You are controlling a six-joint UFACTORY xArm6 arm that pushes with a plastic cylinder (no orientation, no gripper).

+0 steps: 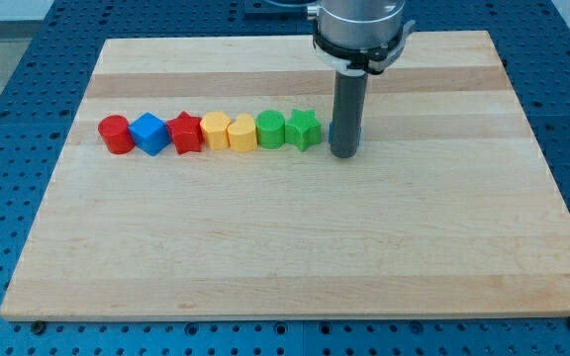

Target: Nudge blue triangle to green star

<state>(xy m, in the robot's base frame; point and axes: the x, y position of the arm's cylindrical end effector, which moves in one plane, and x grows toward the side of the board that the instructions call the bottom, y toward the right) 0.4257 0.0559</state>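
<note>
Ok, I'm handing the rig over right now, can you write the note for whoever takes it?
My tip is down on the board, just to the view's right of the green star.
The blue triangle is almost wholly hidden behind the rod; only a blue sliver shows at each edge of the rod, close to the star. Whether they touch cannot be told.
The star ends a row running to the view's left: green block, two yellow blocks, red star, blue cube, red cylinder.
Done: triangle brought near the star. Left: confirm contact once the rod clears, without disturbing the row.
</note>
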